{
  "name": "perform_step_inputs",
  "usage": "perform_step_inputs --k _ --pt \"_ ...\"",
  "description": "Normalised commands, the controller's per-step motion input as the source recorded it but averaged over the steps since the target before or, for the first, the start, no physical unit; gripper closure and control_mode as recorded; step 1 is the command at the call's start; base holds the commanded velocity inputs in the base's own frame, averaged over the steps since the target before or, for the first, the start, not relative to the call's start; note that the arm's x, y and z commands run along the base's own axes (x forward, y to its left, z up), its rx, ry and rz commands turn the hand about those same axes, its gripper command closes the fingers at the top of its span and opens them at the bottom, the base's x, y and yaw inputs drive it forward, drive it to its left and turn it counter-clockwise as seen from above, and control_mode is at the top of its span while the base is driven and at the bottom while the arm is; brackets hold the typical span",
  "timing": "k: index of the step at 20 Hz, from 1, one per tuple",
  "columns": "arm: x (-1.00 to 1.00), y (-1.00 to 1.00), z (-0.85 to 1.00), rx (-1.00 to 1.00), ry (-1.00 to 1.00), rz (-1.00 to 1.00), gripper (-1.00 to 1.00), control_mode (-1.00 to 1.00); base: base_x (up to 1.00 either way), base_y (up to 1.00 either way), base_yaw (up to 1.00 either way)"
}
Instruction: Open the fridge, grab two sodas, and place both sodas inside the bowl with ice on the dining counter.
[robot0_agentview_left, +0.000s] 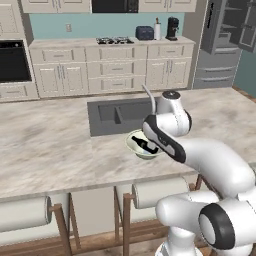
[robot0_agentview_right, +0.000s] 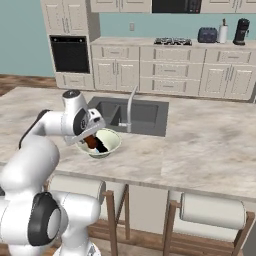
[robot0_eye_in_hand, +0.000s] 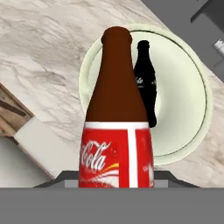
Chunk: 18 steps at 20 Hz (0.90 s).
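Holding a soda bottle (robot0_eye_in_hand: 116, 131) by its lower body, my gripper (robot0_agentview_right: 91, 136) is pinched on it, neck pointing ahead of my hand, so it can go into the bowl (robot0_eye_in_hand: 192, 100) neck first. From my hand, the brown neck and red label stand right in front of me, and the bowl lies just past the bottle's tip.

That pale bowl (robot0_agentview_right: 111, 148) sits near the front edge of the dining counter (robot0_agentview_right: 210, 145), just short of the middle of the sink's front edge, close enough to reach from the stool side. I judge it was put there for that reason. Another soda bottle (robot0_eye_in_hand: 145, 83) already lies inside it on its side, neck toward the far rim, so by my reckoning one is delivered and this is the second. I cannot make out ice in the bowl.

Beyond the bowl is the grey sink (robot0_agentview_left: 117, 116) with its curved tap (robot0_agentview_right: 129, 107). Farther off, past the counter's far right corner, the fridge (robot0_agentview_left: 227, 42) stands with its doors swung open.
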Motion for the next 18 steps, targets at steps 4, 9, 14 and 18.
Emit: perform_step_inputs --k 4,9,14,18 --pt "0.35 0.00 -0.20 0.00 0.04 0.01 1.00 -1.00 0.00 0.00 0.00" --pt "0.37 0.00 -0.19 0.00 0.05 0.01 1.00 -1.00 0.00 0.00 0.00" --pt "0.31 0.00 -0.24 -0.01 0.05 0.01 1.00 -1.00 0.00 0.00 0.00" --pt "0.28 0.00 -0.26 -0.01 0.05 0.01 1.00 -1.00 0.00 0.00 0.00"
